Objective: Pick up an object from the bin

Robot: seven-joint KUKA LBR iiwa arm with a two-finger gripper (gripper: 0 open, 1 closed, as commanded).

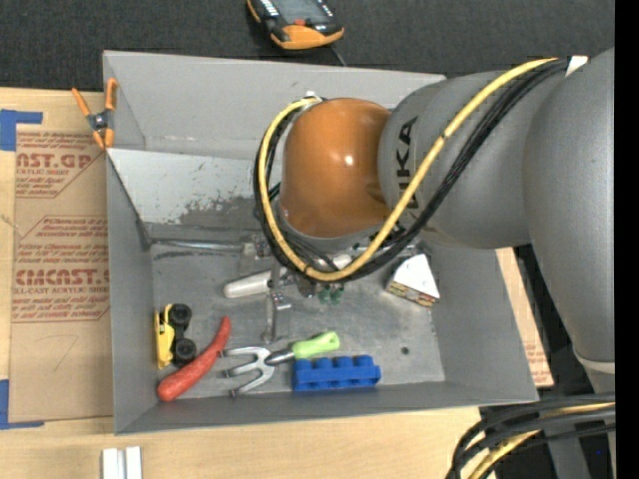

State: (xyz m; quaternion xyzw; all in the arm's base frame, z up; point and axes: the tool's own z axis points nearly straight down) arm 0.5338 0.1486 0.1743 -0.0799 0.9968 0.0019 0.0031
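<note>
Grey bin floor (389, 327): gripper (275, 305), opening impossible to tell, hangs up-left of the blue block (336, 373), likely lined up over the adjoining green-handled fork (275, 355) for descent.

The arm (519, 158) is thick and grey, with black KUKA letters, a glossy orange cover (334, 168), and yellow and black cables (442, 153).
</note>
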